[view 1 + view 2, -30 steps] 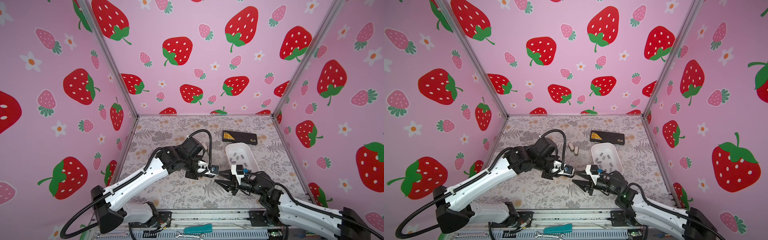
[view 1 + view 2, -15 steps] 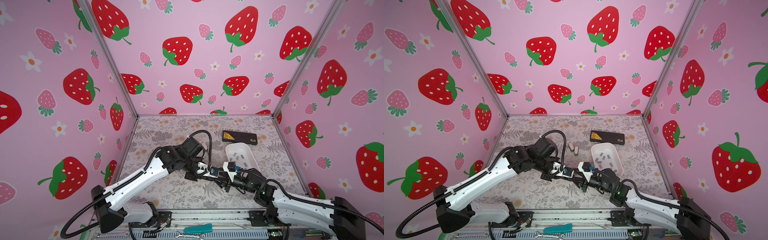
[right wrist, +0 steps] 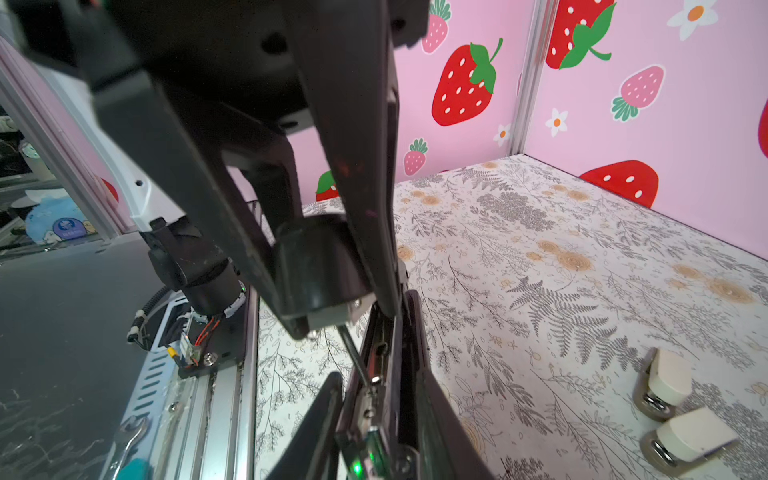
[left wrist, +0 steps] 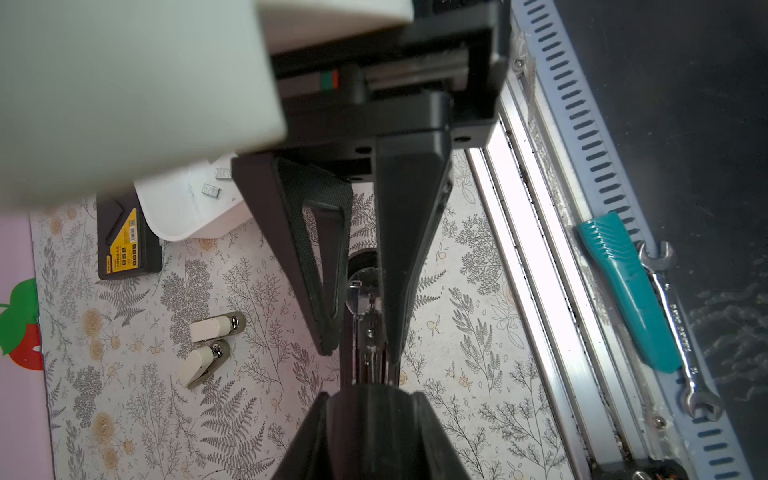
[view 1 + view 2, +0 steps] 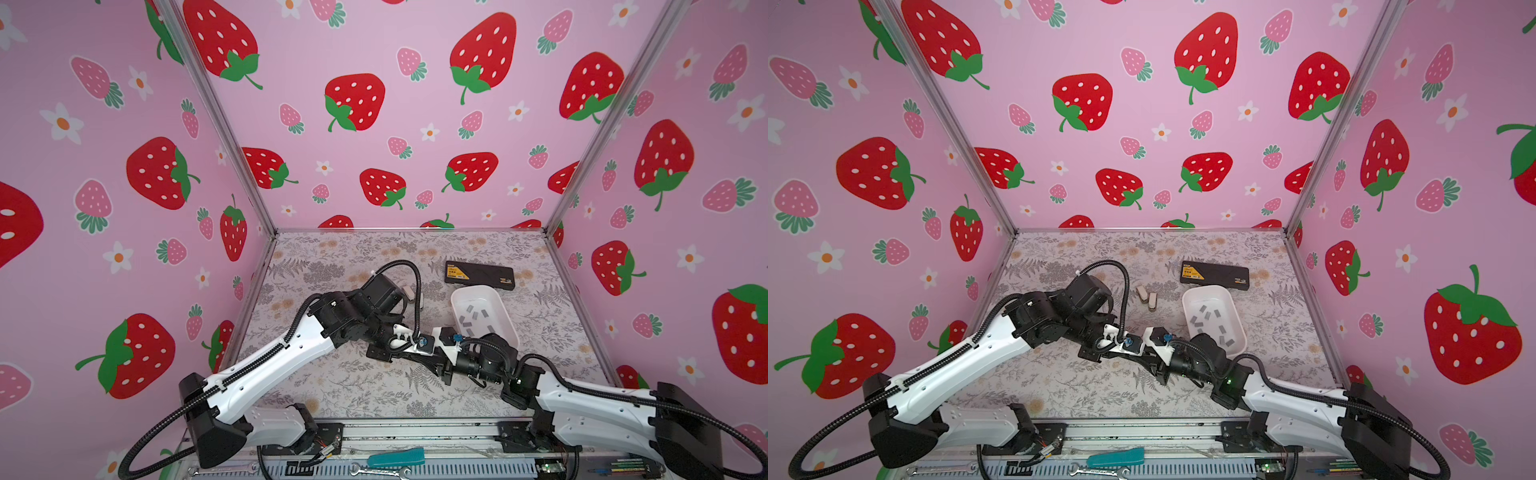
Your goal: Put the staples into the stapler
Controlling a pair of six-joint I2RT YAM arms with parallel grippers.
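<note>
Contact at near centre: the right gripper, wide and apart a second ago, has come left and now pinches the black end of the stapler, which the left gripper clamps tightly. Loading seems unstarted: the staples lie in the tray, farther right. Arms hide the stapler from above; whether it holds anything is unclear.

Left arm and right arm: white shells, black joints, black corrugated cables. Black ribbed strip runs along left shell. Green lamp lit on right arm. Left end effector, right end effector: black tapered fingers, triangular cut-out, textured pads.
</note>
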